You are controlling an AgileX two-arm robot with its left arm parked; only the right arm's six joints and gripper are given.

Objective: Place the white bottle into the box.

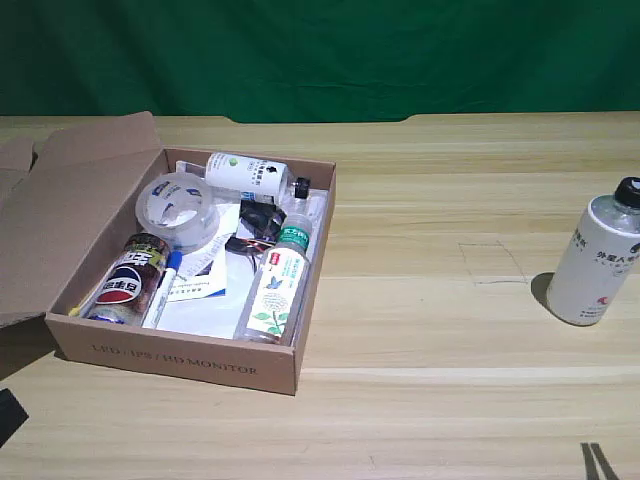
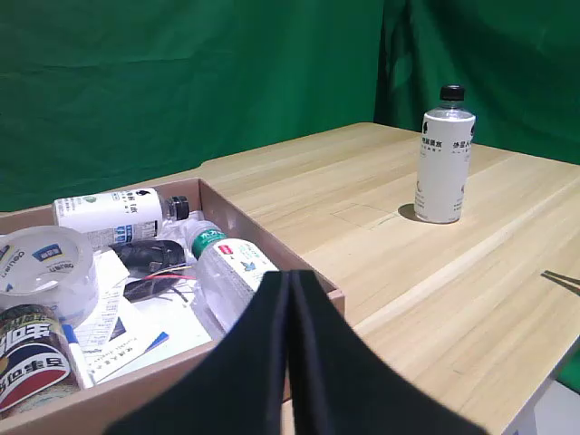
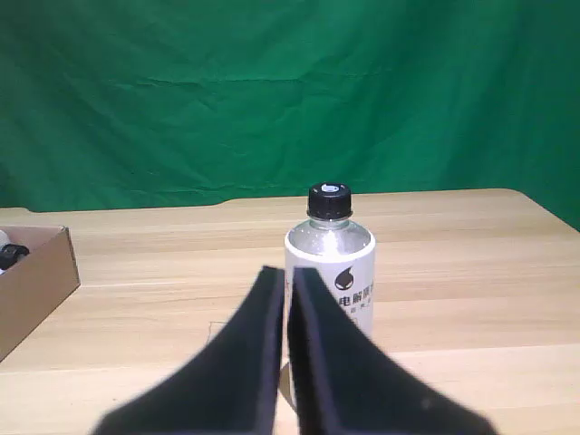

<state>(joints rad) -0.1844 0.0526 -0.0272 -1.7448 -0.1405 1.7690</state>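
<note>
The white bottle (image 1: 598, 268) stands upright on the wooden table at the exterior view's right, with a black cap, a clear shoulder and black lettering. It also shows in the left wrist view (image 2: 444, 168) and straight ahead in the right wrist view (image 3: 332, 263). The brown cardboard box (image 1: 180, 362) sits open at the exterior view's left, well apart from the bottle. My right gripper (image 3: 283, 272) is shut with nothing in it, short of the bottle and on the near side of it. Only its tips (image 1: 597, 462) show at the exterior view's lower right.
The box holds a smaller white bottle (image 1: 243, 173), a slim clear bottle with a green cap (image 1: 276, 285), a tape roll (image 1: 177, 206), a cola bottle (image 1: 126, 282), a pen and papers. A flap (image 1: 60, 205) lies open on its left. The parked arm's black fingers (image 2: 290, 353) are in front of the box, clear of it.
</note>
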